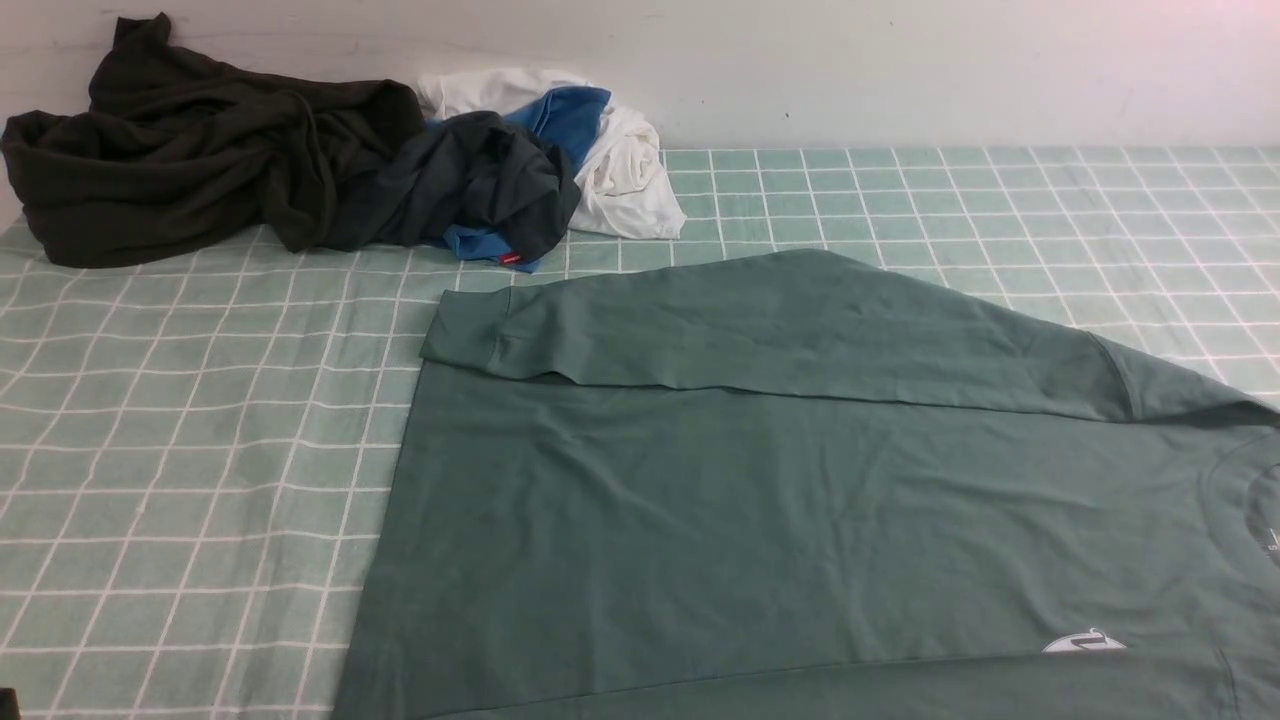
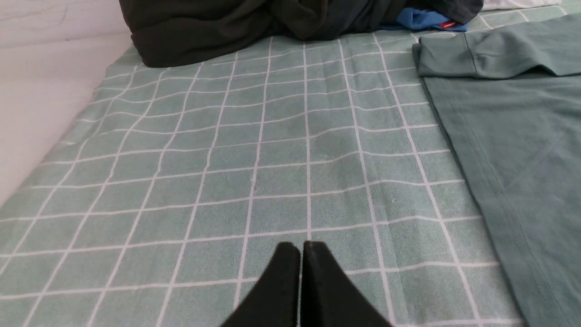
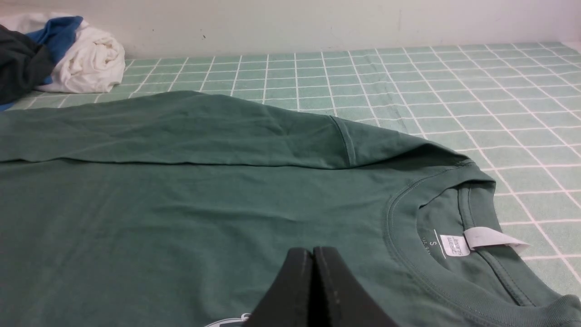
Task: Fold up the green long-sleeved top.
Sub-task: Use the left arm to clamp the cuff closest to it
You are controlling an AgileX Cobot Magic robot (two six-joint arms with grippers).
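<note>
The green long-sleeved top (image 1: 800, 500) lies flat on the checked sheet, neck toward the right, hem toward the left. One sleeve (image 1: 780, 330) is folded across the body along its far edge, cuff (image 1: 470, 325) at the left. A small white logo (image 1: 1085, 642) shows near the front edge. My left gripper (image 2: 301, 247) is shut and empty over bare sheet, left of the top's hem (image 2: 472, 150). My right gripper (image 3: 313, 252) is shut and empty, well above the top's chest, beside the round neck (image 3: 435, 227) with its white label. Only a sliver of my left gripper shows in the front view, at the bottom left corner.
A dark olive-black garment (image 1: 190, 150) is heaped at the back left. Next to it lies a charcoal garment (image 1: 480, 175) with blue and white clothes (image 1: 625, 160). A pale wall runs along the back. The checked sheet (image 1: 180, 450) covers the surface.
</note>
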